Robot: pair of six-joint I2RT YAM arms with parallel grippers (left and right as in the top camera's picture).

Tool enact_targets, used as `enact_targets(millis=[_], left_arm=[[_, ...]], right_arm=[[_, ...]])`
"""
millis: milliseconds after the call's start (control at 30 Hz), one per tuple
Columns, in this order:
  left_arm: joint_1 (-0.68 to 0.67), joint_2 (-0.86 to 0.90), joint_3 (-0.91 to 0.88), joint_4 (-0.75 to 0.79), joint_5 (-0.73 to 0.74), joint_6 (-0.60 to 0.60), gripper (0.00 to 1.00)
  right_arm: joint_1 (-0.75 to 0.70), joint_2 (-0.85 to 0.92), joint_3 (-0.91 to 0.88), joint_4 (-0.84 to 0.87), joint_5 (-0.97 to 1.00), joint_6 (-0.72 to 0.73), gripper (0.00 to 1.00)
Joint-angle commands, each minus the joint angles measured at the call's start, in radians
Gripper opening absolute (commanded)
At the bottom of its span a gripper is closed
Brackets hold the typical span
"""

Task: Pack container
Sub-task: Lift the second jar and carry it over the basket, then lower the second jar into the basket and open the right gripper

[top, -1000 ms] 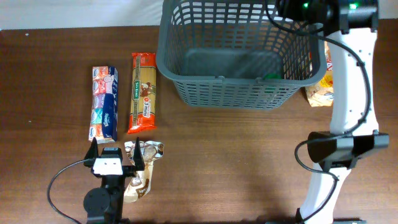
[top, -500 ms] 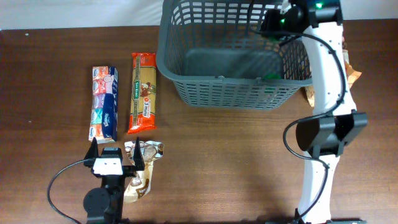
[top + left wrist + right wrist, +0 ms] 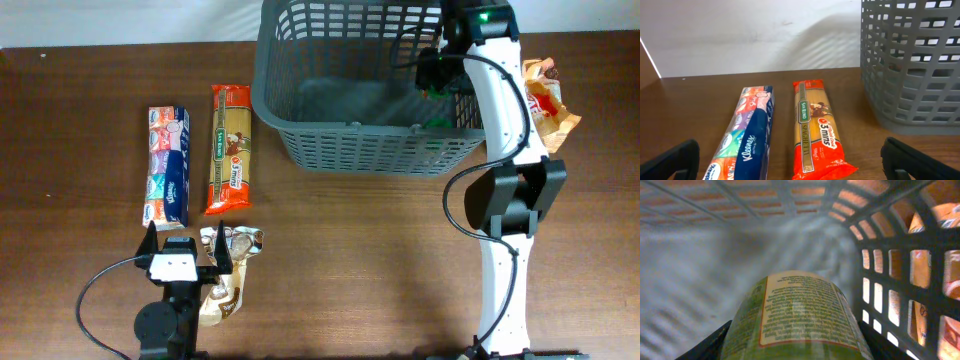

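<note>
At the far edge of the desk (image 3: 380, 260) we see the container (image 3: 370, 150), a large dark grey basket with slotted sides, standing upright right of centre. Our right pincer (image 3: 437, 75) reaches down inside it near the right wall, closed around a rounded green-labelled packet (image 3: 795, 315). In the right wrist view the packet fills the gap between the two fingers, with the basket's lattice just to its right.

Our left pincer (image 3: 186, 240) hangs low over the near left part of the desk with its fingers spread wide and nothing between them. A crumpled foil packet (image 3: 228, 275) lies just beside it. Further ahead, a tissue pack (image 3: 166, 165) and an orange spaghetti pack (image 3: 230, 148) lie side by side, pointing away from us, the spaghetti nearer the container's left wall. An orange snack bag (image 3: 545, 100) lies outside the container, to its right.
</note>
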Motion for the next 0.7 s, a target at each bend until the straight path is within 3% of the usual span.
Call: enact_targets(millis=[0, 667], left_arm=[[0.006, -0.008, -0.006, -0.001, -0.007, -0.01, 0.99], [0.006, -0.008, -0.006, -0.001, -0.007, -0.01, 0.99]], right_arm=[[0.006, 0.018, 0.001, -0.006, 0.019, -0.012, 0.04], [0.005, 0.106, 0.001, -0.073, 0.02, -0.027, 0.06]])
